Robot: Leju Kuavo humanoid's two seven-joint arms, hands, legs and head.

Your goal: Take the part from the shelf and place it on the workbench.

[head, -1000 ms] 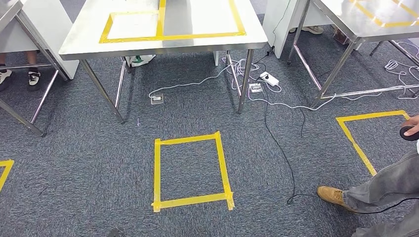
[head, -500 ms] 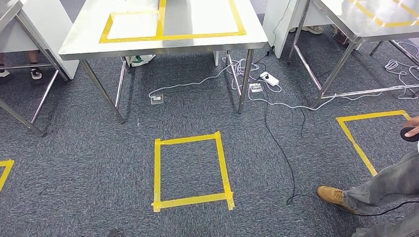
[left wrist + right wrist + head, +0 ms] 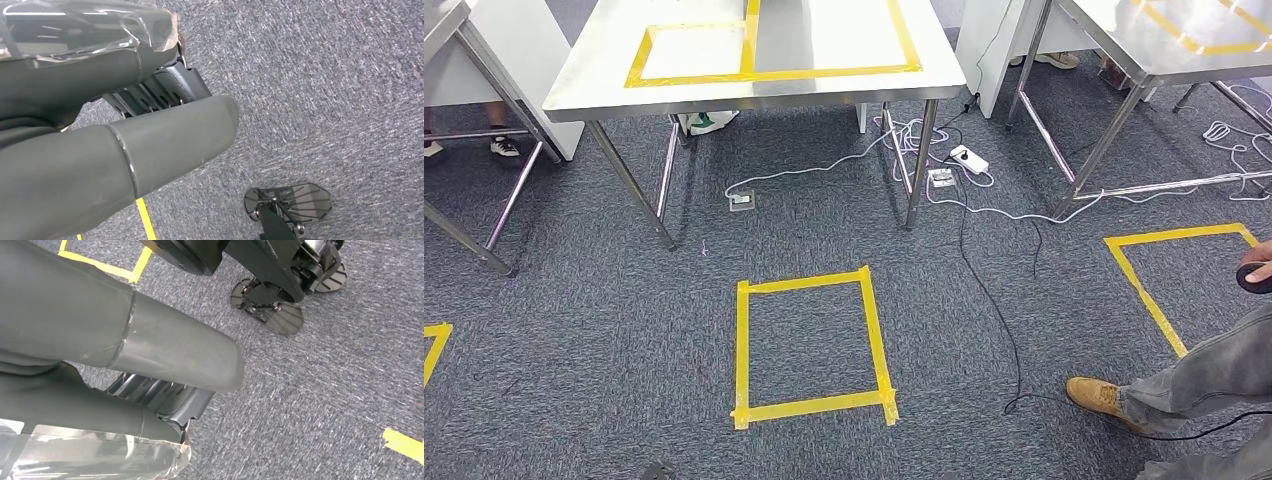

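Facing a steel-topped workbench with yellow tape outlines at 12 o'clock across grey carpet; a yellow tape rectangle on the floor lies at centre. White and black cables trail at 1 o'clock beside a second steel table. A person's grey trouser leg and tan boot stand at 4 o'clock. Left hand hangs over carpet, thumb and dark fingers apart, holding nothing. Right hand likewise, fingers apart, nothing held. Cannot tell where the part is.

Person cut off, frame edge
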